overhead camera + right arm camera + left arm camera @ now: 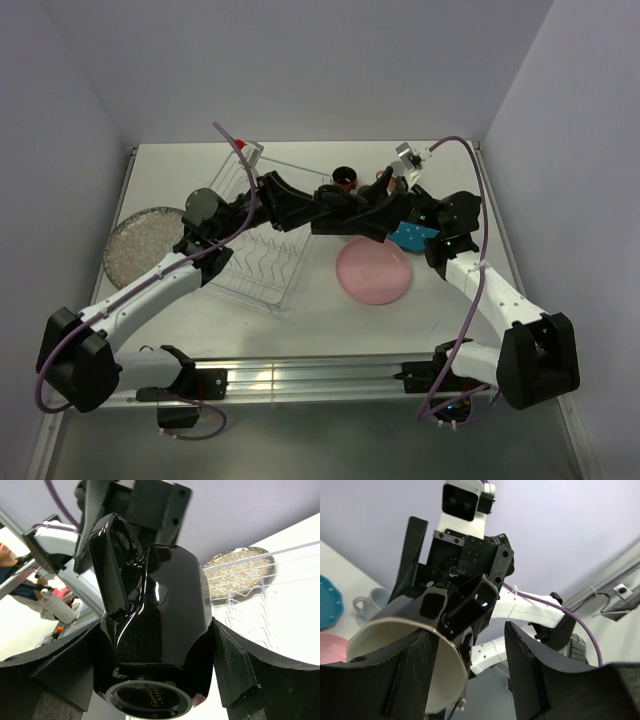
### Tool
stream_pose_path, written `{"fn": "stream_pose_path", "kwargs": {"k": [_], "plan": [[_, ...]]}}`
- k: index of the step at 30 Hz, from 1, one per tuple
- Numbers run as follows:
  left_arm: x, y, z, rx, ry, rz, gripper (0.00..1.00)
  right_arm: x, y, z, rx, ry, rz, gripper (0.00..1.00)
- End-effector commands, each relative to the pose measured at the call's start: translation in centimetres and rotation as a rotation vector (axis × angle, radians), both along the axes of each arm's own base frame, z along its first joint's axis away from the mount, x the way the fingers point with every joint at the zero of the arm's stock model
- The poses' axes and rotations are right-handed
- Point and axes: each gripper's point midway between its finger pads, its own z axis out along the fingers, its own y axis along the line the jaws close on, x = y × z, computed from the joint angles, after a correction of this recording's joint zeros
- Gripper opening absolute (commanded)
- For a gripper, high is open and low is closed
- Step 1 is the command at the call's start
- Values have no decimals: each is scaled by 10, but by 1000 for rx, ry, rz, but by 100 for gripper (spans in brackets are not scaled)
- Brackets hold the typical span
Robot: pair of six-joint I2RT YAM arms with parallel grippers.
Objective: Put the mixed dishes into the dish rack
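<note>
A glossy black mug (160, 625) with a pale inside hangs in the air between both arms, above the table's middle (380, 207). My right gripper (155, 630) is shut on its body, with the mug's base toward the camera. My left gripper (470, 635) is open; its left finger (415, 675) lies across the mug's mouth, its right finger (535, 670) stands apart outside, and the mug's wall (451, 655) is between them. The wire dish rack (255, 255) sits below the left arm. The pink plate (373, 270), teal plate (410, 238) and grey speckled plate (140, 242) lie on the table.
A dark-red mug (345, 177) stands behind the arms, with another small mug (385, 180) beside it. A pale blue mug (370, 602) stands near the teal plate (327, 602). The rack's wires (245, 605) and the speckled plate (240, 572) show behind the black mug.
</note>
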Motion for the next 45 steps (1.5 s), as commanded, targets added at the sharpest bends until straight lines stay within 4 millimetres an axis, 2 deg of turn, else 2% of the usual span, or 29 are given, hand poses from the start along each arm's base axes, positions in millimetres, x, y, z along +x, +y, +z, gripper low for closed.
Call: {"fn": "stream_pose_path", "kwargs": {"k": [1,3,5,12,13,15,16,18,20,21,25,27,28,30,31,32,33,34,35,36,37,38,39,40,41,42,43,44,45], "plan": [[10,13,13,43,-69,117,61,-6,-12,23,37,-119,-53,7],[11,21,15,65,-96,156,66,-5,-15,20,31,-119,-62,7],[18,28,5,125,-85,211,70,-3,-16,13,13,-119,-74,6],[30,54,-13,315,-138,376,70,6,-19,-15,-98,-87,-132,6],[31,59,-14,347,-159,399,69,11,-20,-15,-120,-132,-156,6],[30,70,-22,440,-233,436,68,15,-22,-27,-175,-90,-173,6],[27,71,-24,466,-265,439,70,20,-23,-24,-202,-147,-197,6],[24,78,-29,540,-348,465,75,23,-24,-36,-256,-107,-203,6],[17,80,-29,585,-428,468,75,30,-26,-36,-301,-152,-229,6],[15,81,-33,611,-437,465,75,30,-25,-46,-335,-113,-224,5],[14,90,-39,689,-487,504,75,39,-22,-45,-450,-193,-245,5],[14,98,-43,725,-491,533,75,48,-21,-57,-530,-172,-267,5],[13,106,-45,746,-490,552,75,49,-14,-43,-546,-242,-262,5],[16,120,-55,792,-466,611,74,62,-9,-54,-632,-225,-281,5],[12,129,-51,786,-467,641,74,65,2,-35,-639,-300,-277,5],[10,135,-56,800,-454,661,74,77,9,-46,-680,-286,-268,5],[11,143,-65,823,-434,687,74,85,14,-47,-707,-298,-273,5],[5,152,-60,800,-433,717,74,96,16,-34,-736,-338,-307,5],[4,160,-64,810,-419,750,74,107,30,-51,-777,-319,-276,5],[2,165,-73,823,-406,760,74,111,34,-57,-811,-307,-262,5],[-4,173,-69,797,-410,789,74,124,39,-40,-816,-355,-294,5],[-7,179,-70,796,-408,806,74,133,52,-58,-855,-338,-264,6],[-7,185,-78,812,-395,826,74,137,56,-63,-883,-333,-257,6],[-13,193,-74,793,-403,847,74,148,61,-45,-887,-381,-290,6],[-15,195,-79,798,-400,852,74,156,73,-65,-928,-366,-265,6],[-17,200,-81,803,-398,861,75,159,77,-71,-963,-363,-254,6],[-22,204,-78,784,-409,874,75,168,83,-55,-959,-412,-273,6],[-23,205,-85,795,-410,871,75,181,88,-80,-1018,-391,-268,6],[-23,207,-87,791,-414,877,76,182,94,-86,-1048,-404,-253,7]]}}
